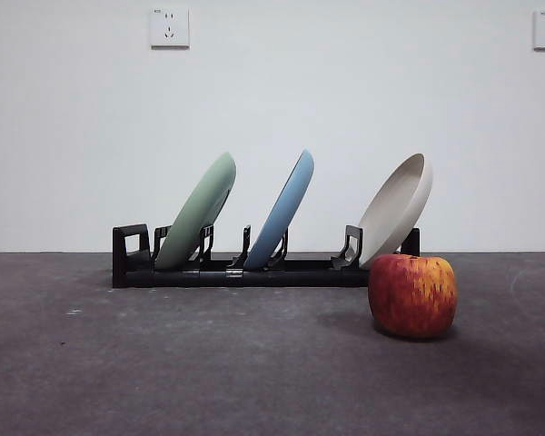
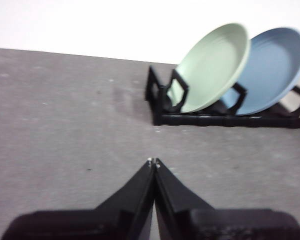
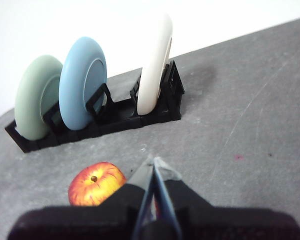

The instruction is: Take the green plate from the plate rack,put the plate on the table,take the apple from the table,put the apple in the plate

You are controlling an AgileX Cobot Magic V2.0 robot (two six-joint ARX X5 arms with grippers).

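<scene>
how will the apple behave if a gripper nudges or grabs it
The apple sits upright on the table on a flattish base, so it probably resists light nudges. Its round, smooth-looking skin may slip between narrow jaws. It looks solid, likely heavy for its size.

Pale sage-green round plate: leaning in long black slotted plastic rack. Red, yellow-streaked apple: upright on dark grey matte bench, just before rack.
</scene>
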